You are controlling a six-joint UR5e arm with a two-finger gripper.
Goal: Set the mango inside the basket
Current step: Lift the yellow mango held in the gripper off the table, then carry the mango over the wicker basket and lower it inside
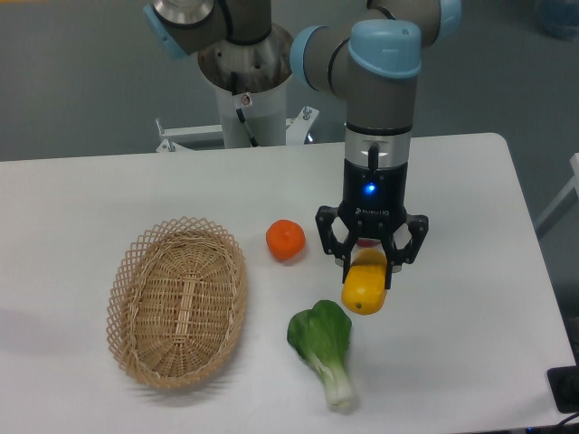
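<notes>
The mango, a smooth yellow-orange oblong fruit, sits right of the table's centre with its upper end between the fingers of my gripper. The gripper points down at a slant and is shut on the mango's top part. The basket, an oval tan wicker one with a lattice rim, lies at the left of the table, well apart from the gripper, with nothing inside it.
A round orange rests between the basket and the gripper. A green bok choy lies just below and left of the mango. Something small and reddish peeks out behind the gripper. The robot base stands at the far table edge.
</notes>
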